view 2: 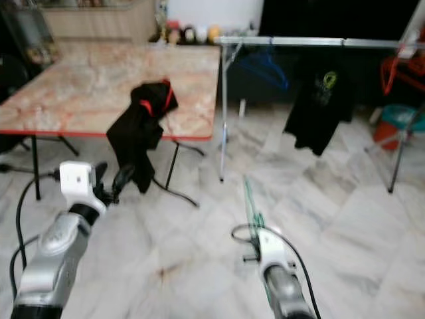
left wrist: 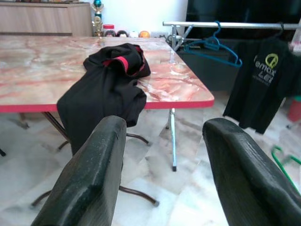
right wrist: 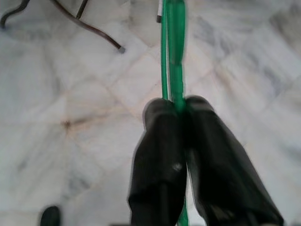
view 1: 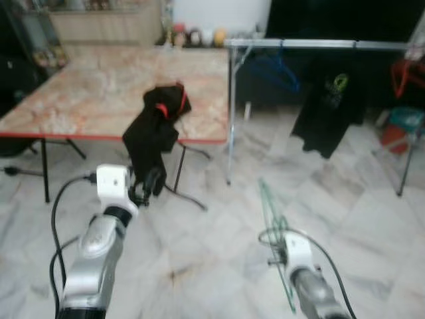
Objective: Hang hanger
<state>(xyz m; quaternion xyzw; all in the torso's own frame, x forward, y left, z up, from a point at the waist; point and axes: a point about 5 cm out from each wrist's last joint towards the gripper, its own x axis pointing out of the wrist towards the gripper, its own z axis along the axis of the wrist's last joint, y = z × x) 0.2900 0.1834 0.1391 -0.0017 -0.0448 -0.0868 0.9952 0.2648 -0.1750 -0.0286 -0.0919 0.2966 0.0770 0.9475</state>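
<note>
Pinching a green hanger (right wrist: 170,52), the right gripper (right wrist: 181,110) seems clenched; left gripper (left wrist: 164,165) gapes empty

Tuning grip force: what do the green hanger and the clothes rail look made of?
Green hanger: thin, glossy, slightly see-through strips, likely plastic, pinched in the right claw.
Clothes rail: pale grey tube with a dull sheen, probably metal, on thin legs.
</note>
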